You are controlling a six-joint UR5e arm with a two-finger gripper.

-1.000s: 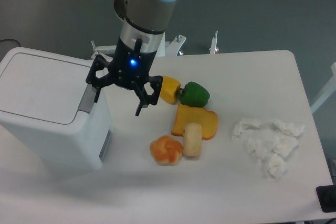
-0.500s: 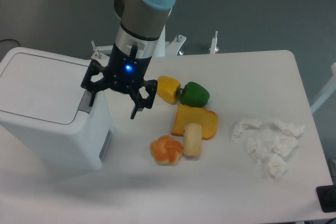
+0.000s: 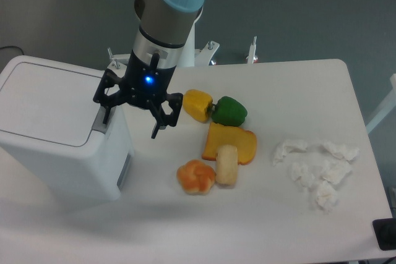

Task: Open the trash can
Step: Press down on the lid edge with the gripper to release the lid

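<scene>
- Camera view: gripper (image 3: 131, 115) hung spread wide, empty; one finger sat at the trash can (image 3: 59, 134) grey push tab (image 3: 101, 119).
- You should press that tab straight down; the lid (image 3: 49, 100) was shut.

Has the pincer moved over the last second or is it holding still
Yes. The pincer has shifted left, away from the yellow pepper, toward the grey tab on the trash can.

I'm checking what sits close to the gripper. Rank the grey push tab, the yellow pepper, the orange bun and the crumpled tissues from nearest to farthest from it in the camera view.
Measured from the gripper:
1. Grey push tab, just to its left on the trash can rim.
2. Yellow pepper, to its right.
3. Orange bun, below and to the right.
4. Crumpled tissues, far right of the table.
</scene>
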